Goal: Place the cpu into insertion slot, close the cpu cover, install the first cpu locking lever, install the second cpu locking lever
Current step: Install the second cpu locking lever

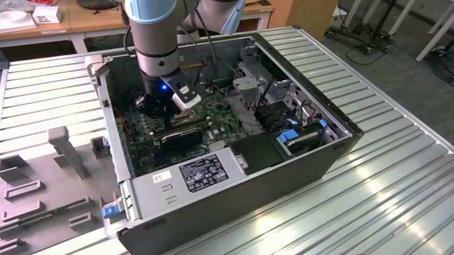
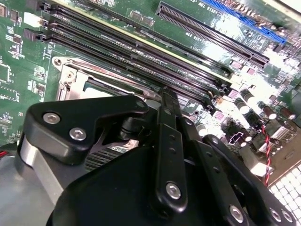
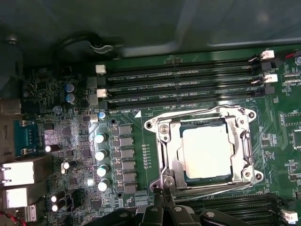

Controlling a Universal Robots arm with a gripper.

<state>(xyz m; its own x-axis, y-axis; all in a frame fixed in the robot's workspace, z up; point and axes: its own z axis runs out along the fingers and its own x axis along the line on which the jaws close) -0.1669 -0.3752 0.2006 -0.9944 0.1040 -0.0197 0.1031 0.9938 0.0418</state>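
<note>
Here: one cpu (image 3: 207,152) under one cpu cover (image 3: 165,155) — gripper (image 3: 164,195) beside.

My gripper (image 2: 167,122) is all matt black plastic-looking links with shiny steel screws, hanging over a glossy green board (image 3: 155,70) where the cpu (image 3: 207,146) has a dull silvery metal top inside the bright, smooth metal cpu cover (image 3: 171,150).

Computer case (image 1: 298,159) lies open on top, giving access from above. The gripper (image 1: 165,112) sits low inside, just beside the socket (image 3: 162,155) with its cover (image 3: 244,141) down. Memory slots (image 3: 183,84) border two opposite sides; drive cages (image 1: 262,101) crowd the exterior view's right.
</note>
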